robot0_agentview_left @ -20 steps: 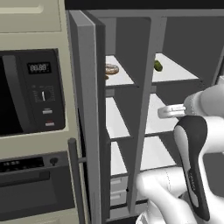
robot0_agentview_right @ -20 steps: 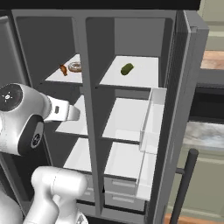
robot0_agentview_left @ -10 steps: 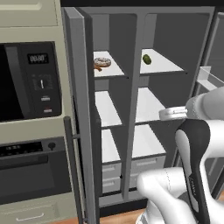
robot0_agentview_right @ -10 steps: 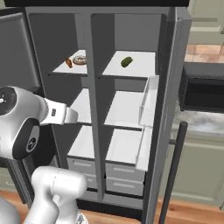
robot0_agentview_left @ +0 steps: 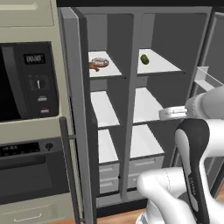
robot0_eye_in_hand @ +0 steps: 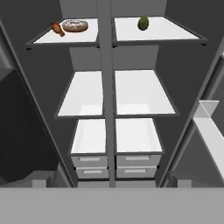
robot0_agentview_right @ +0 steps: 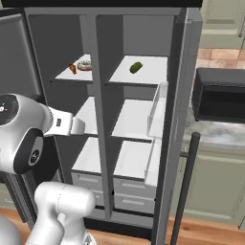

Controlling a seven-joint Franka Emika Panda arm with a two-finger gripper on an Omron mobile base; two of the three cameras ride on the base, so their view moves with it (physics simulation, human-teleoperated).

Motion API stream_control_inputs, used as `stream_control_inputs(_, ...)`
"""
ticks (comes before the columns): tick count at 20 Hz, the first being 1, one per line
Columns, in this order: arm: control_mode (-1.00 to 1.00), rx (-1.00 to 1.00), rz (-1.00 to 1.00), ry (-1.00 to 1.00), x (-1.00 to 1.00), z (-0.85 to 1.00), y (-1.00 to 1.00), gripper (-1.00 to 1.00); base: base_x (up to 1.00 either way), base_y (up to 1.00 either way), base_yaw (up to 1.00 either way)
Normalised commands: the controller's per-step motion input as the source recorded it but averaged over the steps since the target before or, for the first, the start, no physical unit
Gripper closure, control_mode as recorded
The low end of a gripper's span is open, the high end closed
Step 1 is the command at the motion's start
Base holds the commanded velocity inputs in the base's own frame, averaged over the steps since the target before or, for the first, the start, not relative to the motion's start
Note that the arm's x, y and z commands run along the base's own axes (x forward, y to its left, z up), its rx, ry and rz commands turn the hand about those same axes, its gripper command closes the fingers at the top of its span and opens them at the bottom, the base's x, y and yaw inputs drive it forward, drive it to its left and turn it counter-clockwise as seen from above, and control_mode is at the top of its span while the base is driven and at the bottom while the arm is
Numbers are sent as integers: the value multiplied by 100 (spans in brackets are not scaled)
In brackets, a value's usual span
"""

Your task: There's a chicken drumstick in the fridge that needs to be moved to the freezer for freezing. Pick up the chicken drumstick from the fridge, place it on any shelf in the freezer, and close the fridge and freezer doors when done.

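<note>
The tall grey unit stands with both doors swung open. The chicken drumstick (robot0_agentview_left: pixel 92 66) (robot0_agentview_right: pixel 72 69) (robot0_eye_in_hand: pixel 57 29) lies on the top shelf of the narrower left half, the freezer (robot0_eye_in_hand: pixel 83 94), beside a frosted donut (robot0_eye_in_hand: pixel 75 25). A dark-green fruit (robot0_eye_in_hand: pixel 143 22) sits on the top shelf of the wider right half, the fridge (robot0_eye_in_hand: pixel 142 92). The freezer door (robot0_agentview_left: pixel 74 109) stands edge-on at the left. The fridge door (robot0_agentview_right: pixel 184 119) stands at the right with its clear bins (robot0_agentview_right: pixel 155 110). My gripper (robot0_eye_in_hand: pixel 111 183) is open and holds nothing, well back from the shelves.
A built-in oven and microwave panel (robot0_agentview_left: pixel 26 83) fill the wall left of the freezer door. At the right a black microwave (robot0_agentview_right: pixel 220 95) sits on a counter beside the fridge door. Long bar handles (robot0_agentview_right: pixel 184 186) (robot0_agentview_left: pixel 68 166) stick out from both doors.
The whole picture has pulled back: the base has driven away from the unit, which now looks smaller. The drumstick, donut and fruit stay on their shelves.
</note>
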Motion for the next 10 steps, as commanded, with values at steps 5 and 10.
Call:
stream_control_inputs(5,100,0,0,0,0,0,0,-100,-38,0,3)
stream_control_inputs(10,100,0,0,0,0,0,0,-100,-75,-19,3)
